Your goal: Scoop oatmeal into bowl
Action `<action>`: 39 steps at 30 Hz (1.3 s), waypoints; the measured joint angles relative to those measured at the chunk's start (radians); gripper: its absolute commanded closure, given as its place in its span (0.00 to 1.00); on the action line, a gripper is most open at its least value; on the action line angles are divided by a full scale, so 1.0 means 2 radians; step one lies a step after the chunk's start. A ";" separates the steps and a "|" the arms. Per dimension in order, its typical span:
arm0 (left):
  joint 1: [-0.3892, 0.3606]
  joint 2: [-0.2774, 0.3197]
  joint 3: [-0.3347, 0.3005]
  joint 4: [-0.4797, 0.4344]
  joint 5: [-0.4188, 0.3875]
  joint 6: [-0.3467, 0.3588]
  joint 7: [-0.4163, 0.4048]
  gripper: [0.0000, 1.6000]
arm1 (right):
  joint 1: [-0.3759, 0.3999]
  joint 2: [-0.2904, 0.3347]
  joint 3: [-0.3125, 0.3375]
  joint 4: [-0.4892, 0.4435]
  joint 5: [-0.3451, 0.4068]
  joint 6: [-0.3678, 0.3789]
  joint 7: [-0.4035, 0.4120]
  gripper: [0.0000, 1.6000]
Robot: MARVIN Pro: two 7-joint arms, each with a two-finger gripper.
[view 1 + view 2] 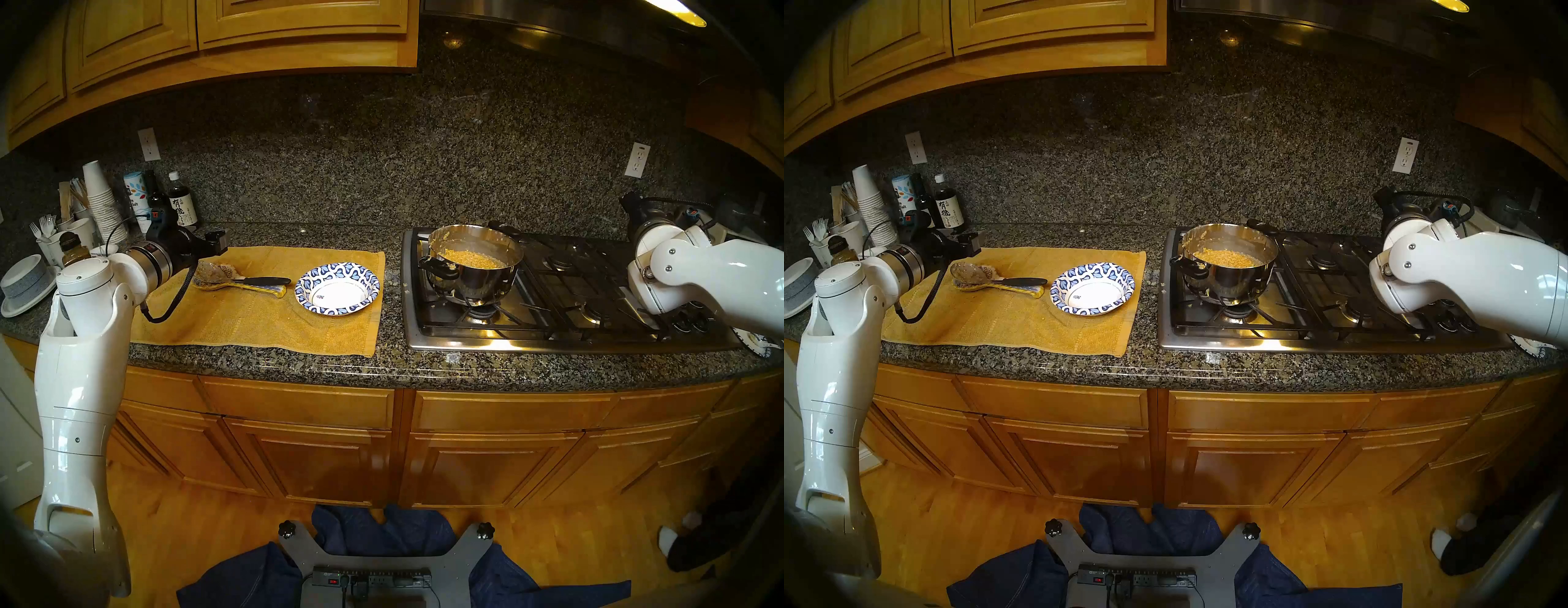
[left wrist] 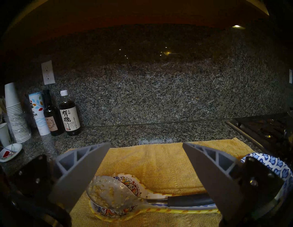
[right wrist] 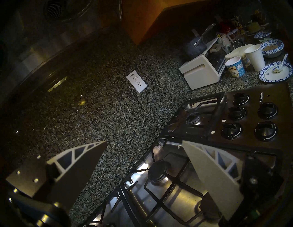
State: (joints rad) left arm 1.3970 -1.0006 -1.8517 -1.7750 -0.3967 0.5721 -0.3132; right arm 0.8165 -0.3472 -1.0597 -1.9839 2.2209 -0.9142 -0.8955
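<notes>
Both grippers hang with jaws spread wide and empty: the left gripper (image 2: 146, 144) above the yellow towel (image 1: 263, 314), the right gripper (image 3: 144, 142) over the stove (image 1: 551, 297). On the tabletop (image 1: 424, 365), the oatmeal (image 1: 471, 258) fills the steel pot (image 1: 475, 280) on a burner. Left of it, the bowl (image 1: 337, 288) sits on the towel, beside the spoon (image 1: 237, 276).

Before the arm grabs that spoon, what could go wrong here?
The spoon lies loose on a narrow painted rest; a clumsy pinch could tip both. The paper bowl sits apart from the pot, so oatmeal may drip across the yellow towel and the counter. The light bowl could slide if nudged.
</notes>
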 measured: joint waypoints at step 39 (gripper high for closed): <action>0.139 0.061 0.072 -0.033 0.238 -0.248 0.030 0.00 | 0.000 -0.003 -0.005 0.000 0.004 -0.003 0.001 0.00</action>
State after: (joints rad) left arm 1.6753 -0.8787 -1.7084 -1.8414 0.0793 0.0759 -0.2528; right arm 0.8171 -0.3536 -1.0689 -1.9836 2.2292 -0.9197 -0.8936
